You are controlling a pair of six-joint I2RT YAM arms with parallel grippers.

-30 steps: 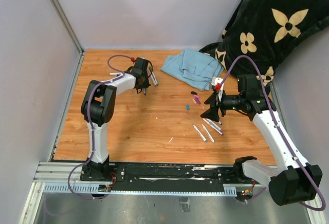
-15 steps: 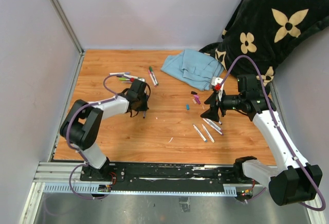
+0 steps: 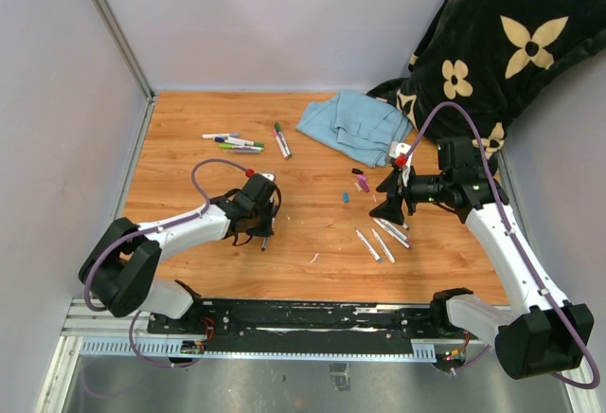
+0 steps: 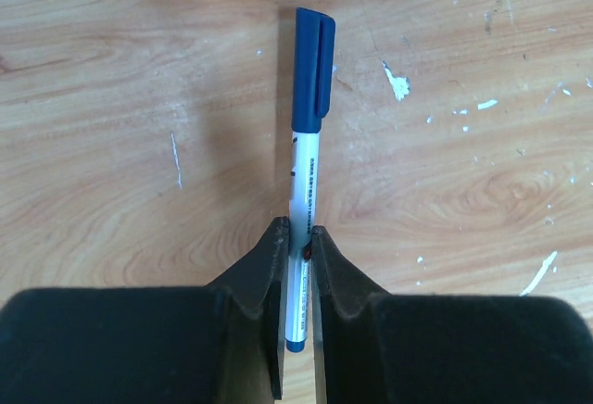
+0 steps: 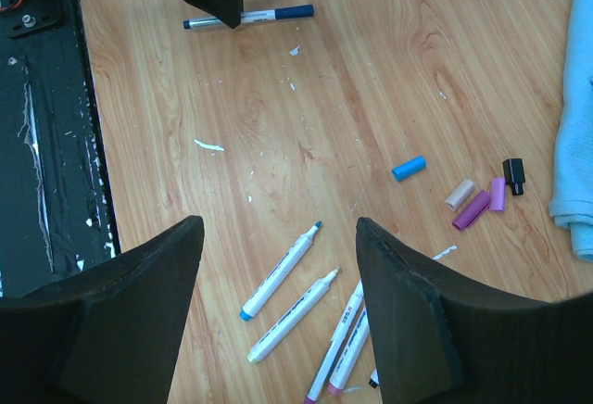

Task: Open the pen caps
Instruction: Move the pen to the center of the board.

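Note:
My left gripper (image 4: 297, 233) is shut on the white barrel of a pen (image 4: 306, 191) with its dark blue cap (image 4: 313, 70) on, pointing away over the wood. In the top view it (image 3: 260, 228) is left of centre. My right gripper (image 5: 278, 228) is open and empty above several uncapped markers (image 5: 278, 271). Loose caps lie nearby: blue (image 5: 408, 168), beige (image 5: 460, 193), purple (image 5: 471, 210), black (image 5: 514, 175). Several capped pens (image 3: 232, 141) lie at the back left.
A light blue cloth (image 3: 355, 124) lies at the back centre. A black flowered blanket (image 3: 492, 44) fills the back right corner. Grey walls close the left and back. A metal rail (image 3: 312, 318) runs along the near edge.
My left gripper has moved from the back of the table toward the near side with the blue-capped pen in it. The right arm has not moved.

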